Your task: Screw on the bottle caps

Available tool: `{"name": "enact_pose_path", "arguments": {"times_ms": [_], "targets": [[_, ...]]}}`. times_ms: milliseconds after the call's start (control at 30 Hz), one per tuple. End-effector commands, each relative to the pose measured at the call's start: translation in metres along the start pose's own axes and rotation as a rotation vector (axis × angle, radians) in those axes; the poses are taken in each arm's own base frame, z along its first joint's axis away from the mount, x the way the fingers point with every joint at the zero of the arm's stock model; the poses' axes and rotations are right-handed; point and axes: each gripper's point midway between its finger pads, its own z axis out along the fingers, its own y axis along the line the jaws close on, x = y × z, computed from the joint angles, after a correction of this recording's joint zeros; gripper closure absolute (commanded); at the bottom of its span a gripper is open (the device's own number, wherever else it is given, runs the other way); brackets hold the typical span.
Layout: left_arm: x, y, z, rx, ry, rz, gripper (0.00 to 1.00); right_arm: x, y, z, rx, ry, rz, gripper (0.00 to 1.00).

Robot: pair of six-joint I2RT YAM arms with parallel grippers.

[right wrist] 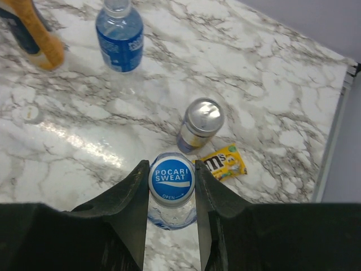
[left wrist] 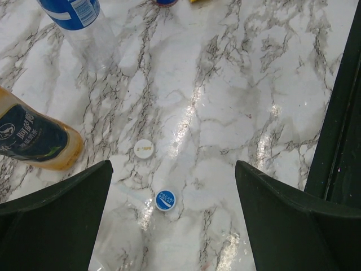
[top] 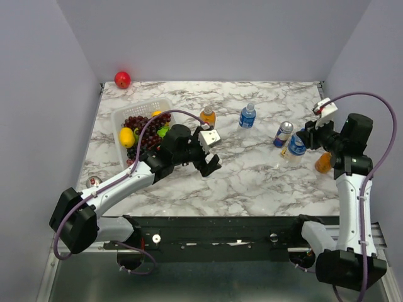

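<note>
A: What do you have on the table, top view?

B: Item one: your basket, upper left, with fruit in it. A lone fruit lies behind it, in the far corner.
Item two: first bottle and second bottle, side by side, upper centre.
Item three: can to their right, with the third bottle just beside it. The fourth bottle is farthest right, beside your right arm.

A: And your caps?

B: Left wrist view, lower centre: upper loose cap sits up-left of lower loose cap, apart.
Right wrist view, bottom centre: fitted cap is on the third bottle, between your right gripper fingers. The candy packet is beside the can.
</note>
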Motion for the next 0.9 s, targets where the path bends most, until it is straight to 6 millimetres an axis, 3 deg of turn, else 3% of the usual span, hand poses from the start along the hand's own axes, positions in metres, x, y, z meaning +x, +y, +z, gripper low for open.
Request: {"name": "enact_pose_path", "arguments": {"times_ms": [0,133,300,700,867], "targets": [[-0.009,-0.004,0.0,0.03,-0.008,0.0,0.01,0.02,-0.019,-0.005,0.019,0.025,-0.019,1.0],[-0.006,-0.004,0.001,0.038,0.002,-0.003,0.01,0.039,-0.049,-0.008,0.068,0.056,0.026,1.0],[-0.004,-0.004,0.001,0.038,0.0,0.002,0.01,0.045,-0.069,-0.011,0.081,0.034,0.052,0.99],[0.0,-0.002,0.002,0.03,-0.006,0.005,0.01,0.064,-0.08,0.005,0.061,0.026,0.077,0.88],[0.001,-0.001,0.001,0.025,-0.016,0.005,0.01,0.072,-0.083,0.006,0.078,0.047,0.074,0.75]]}}
